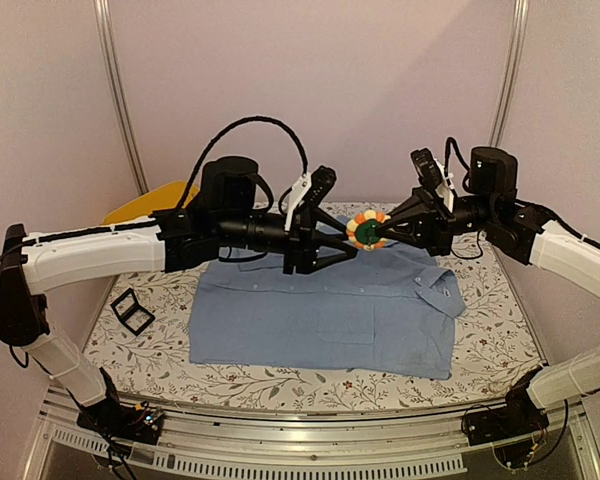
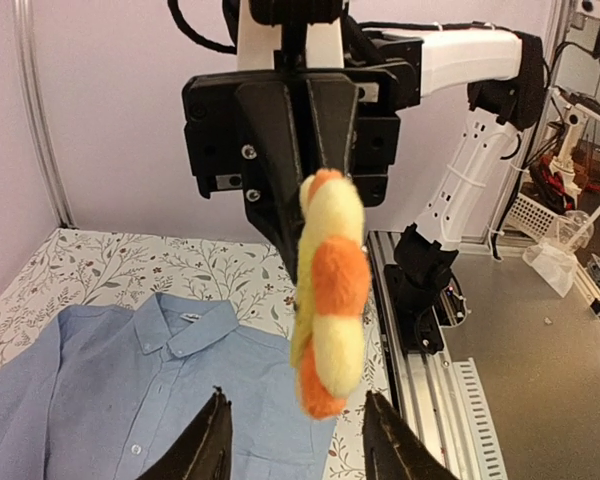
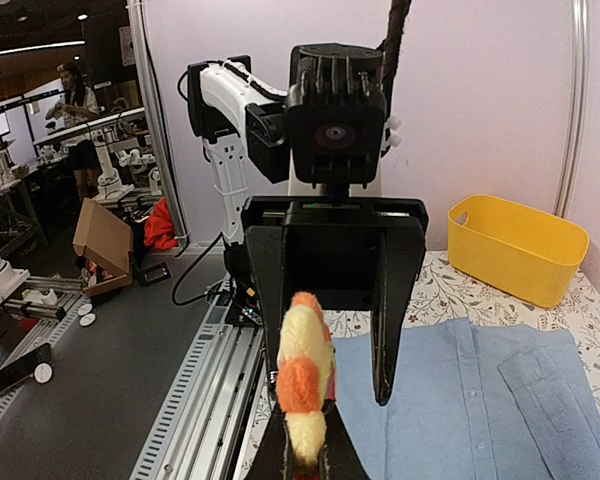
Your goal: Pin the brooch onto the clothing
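The brooch (image 1: 367, 229), a fuzzy orange-and-yellow flower disc, hangs in the air above the shirt's body. My right gripper (image 1: 380, 233) is shut on its edge; the right wrist view shows the brooch (image 3: 305, 375) edge-on between the closed fingers. My left gripper (image 1: 342, 245) faces it, open and empty. In the left wrist view the brooch (image 2: 330, 290) hangs just above the gap of the left gripper (image 2: 300, 445). The light blue shirt (image 1: 320, 310) lies flat on the table, collar at the right side, and also shows in both wrist views (image 2: 130, 400) (image 3: 480, 400).
A yellow plastic basin (image 1: 145, 205) stands at the back left, also in the right wrist view (image 3: 515, 245). A small black square box (image 1: 132, 310) lies left of the shirt. The floral tablecloth (image 1: 500, 350) shows around the shirt. A metal rail runs along the near edge.
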You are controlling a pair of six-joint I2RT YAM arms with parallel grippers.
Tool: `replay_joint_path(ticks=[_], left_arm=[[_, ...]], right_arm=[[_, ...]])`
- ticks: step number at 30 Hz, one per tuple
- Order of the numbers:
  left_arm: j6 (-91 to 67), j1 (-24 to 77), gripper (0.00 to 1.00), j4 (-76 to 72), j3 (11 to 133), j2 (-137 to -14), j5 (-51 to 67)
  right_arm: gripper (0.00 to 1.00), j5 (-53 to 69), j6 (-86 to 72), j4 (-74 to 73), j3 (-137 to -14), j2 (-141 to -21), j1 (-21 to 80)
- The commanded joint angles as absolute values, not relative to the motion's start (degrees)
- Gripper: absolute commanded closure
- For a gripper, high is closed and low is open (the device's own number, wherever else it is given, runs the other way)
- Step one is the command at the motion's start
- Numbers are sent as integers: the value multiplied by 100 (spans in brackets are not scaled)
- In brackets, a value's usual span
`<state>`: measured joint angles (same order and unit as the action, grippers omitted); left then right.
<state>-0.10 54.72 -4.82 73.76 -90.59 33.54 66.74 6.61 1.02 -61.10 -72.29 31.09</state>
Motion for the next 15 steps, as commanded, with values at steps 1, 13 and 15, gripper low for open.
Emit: replay_joint_path(ticks=[1,13,15], left_arm=[[12,5499,57,-819,7538,-9031,3441],[67,5520,65,-809,7962,-9275,3529],[81,5528,66,-740,8012,-9345,3560]], right_arm=[[100,6662,629,315,-6108,-7031,3144],[100,6618,861,66,-6335,-7148,3144],[100,6627,871,62,-6372,-7176,3139]])
